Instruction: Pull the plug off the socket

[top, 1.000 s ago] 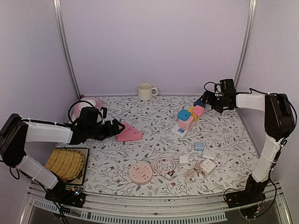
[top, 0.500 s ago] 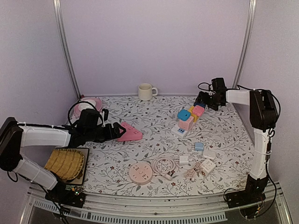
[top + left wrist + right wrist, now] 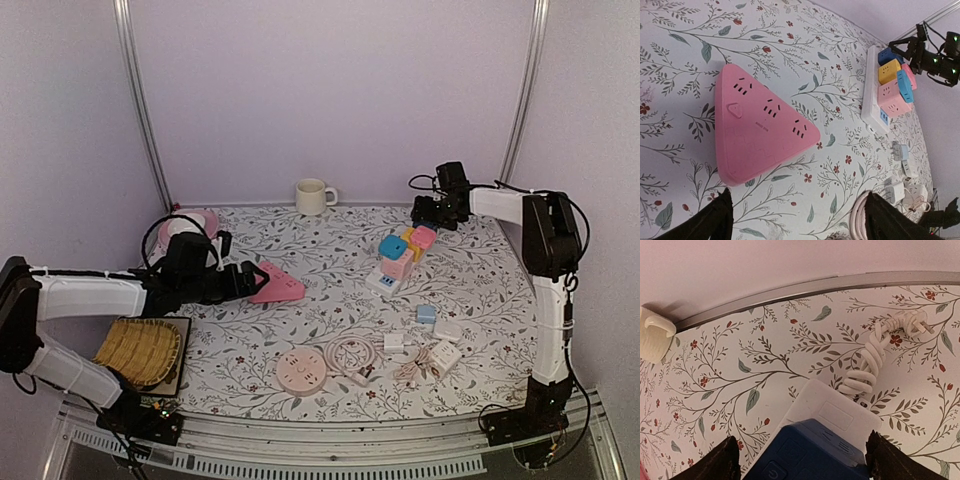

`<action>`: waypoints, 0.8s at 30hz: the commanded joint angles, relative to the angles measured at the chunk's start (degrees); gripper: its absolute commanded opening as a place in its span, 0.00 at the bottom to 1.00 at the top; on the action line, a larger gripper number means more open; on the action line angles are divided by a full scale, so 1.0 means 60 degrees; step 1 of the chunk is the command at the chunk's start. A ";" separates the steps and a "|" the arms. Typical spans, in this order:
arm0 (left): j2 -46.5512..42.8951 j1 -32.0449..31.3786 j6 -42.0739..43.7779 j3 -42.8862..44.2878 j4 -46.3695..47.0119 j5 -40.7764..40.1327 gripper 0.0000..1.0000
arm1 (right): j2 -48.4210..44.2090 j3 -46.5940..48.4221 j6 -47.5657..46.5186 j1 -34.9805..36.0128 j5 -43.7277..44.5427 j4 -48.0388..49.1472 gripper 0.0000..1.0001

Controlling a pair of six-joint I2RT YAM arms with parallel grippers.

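A white power strip (image 3: 385, 278) lies right of centre with several cube plugs in it: teal (image 3: 393, 246), yellow, two pink, and a dark blue plug (image 3: 890, 54) at its far end. In the right wrist view that blue plug (image 3: 810, 455) sits on the strip's white end (image 3: 837, 410), between my spread fingers. My right gripper (image 3: 421, 213) is open, low over that far end, and straddles the blue plug. My left gripper (image 3: 248, 278) is open and empty, just short of a pink triangular socket (image 3: 757, 130), which has nothing plugged in.
A cream cup (image 3: 314, 195) stands at the back wall. The strip's bundled white cord (image 3: 870, 360) lies beyond its end. A pink plate and a woven basket (image 3: 140, 350) are at the left. A round pink socket (image 3: 301, 370), a coiled cable (image 3: 350, 352) and white adapters (image 3: 440, 350) lie at the front.
My right gripper has swung left and towards the back wall, from beside the strip to over its far end. My left arm has shifted only slightly.
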 commanded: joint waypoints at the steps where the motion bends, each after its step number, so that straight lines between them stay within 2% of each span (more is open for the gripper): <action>1: -0.0327 -0.0141 -0.0023 -0.0259 -0.0116 -0.0184 0.91 | 0.0276 0.0179 -0.0035 0.0121 0.0186 -0.0609 0.84; 3: -0.0307 -0.0142 -0.0064 -0.0319 -0.0102 -0.0177 0.91 | 0.0178 0.0153 -0.0079 0.0261 0.0189 -0.0640 0.78; 6: -0.0229 -0.0167 -0.0110 -0.0369 -0.0038 -0.0148 0.90 | 0.0013 0.0171 -0.0274 0.0706 0.0068 -0.0651 0.74; 19: 0.0338 -0.0495 -0.0352 -0.0369 0.0682 0.0297 0.89 | 0.0130 0.0742 -0.1302 0.3249 -0.1300 -0.0554 0.74; 24: 0.0822 -0.0563 -0.0830 -0.0480 0.1762 0.1372 0.88 | 0.0074 0.0876 -0.1373 0.3781 -0.1602 -0.0556 0.75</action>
